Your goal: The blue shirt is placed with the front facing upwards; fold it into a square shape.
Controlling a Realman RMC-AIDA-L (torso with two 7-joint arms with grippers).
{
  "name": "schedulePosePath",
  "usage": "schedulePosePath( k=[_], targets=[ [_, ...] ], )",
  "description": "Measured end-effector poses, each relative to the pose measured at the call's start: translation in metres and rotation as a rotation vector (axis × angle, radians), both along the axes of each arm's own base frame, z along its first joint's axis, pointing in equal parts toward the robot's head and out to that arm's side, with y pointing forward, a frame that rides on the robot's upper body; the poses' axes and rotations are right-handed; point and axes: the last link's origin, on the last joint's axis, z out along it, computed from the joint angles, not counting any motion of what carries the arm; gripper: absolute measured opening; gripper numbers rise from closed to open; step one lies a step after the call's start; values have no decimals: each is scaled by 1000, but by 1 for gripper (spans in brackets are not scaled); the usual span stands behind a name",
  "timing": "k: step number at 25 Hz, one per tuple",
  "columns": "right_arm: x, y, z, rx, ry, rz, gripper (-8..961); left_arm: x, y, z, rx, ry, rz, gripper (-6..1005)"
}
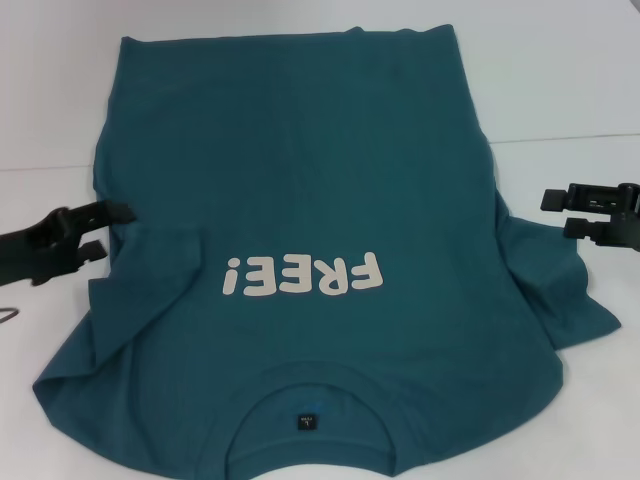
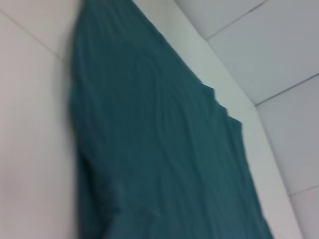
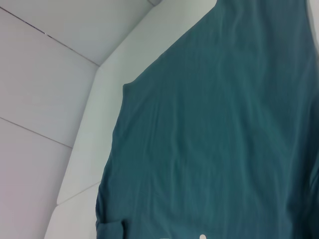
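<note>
**Hovering at both sides of the spread shirt**

Looking down from the head camera, I have the blue shirt (image 1: 320, 200) lying flat on the white table (image 1: 560, 80), front side up. Nearest me is the round collar (image 1: 310, 385) with its small dark label (image 1: 305, 421). Just beyond it the cream "FREE!" lettering (image 1: 303, 275) reads upside down from my seat. The short right sleeve sticks out to the side and the left one is folded in over the shirt, rumpled at the edges.

Further out, my left gripper (image 1: 108, 228) sits at the shirt's left edge with its two fingers spread apart, pinching nothing. My right gripper (image 1: 568, 212) hangs beside the right edge, its fingers likewise parted and empty.

Farthest from me the shirt's hem (image 1: 290, 38) reaches the back of the table. Both wrist cameras show only teal cloth (image 2: 159, 164) over the white surface.
</note>
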Motion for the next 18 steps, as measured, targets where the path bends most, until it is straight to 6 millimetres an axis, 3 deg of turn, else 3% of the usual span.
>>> schedulePosePath(
  k=[6,18],
  targets=[
    [0,0,1,-2,0,-1,798,-21,-13,1,-13,52,45,822],
    [2,-1,2,4,-1,-7,798,-28,-11,-6,-22,136,60,820]
  ],
)
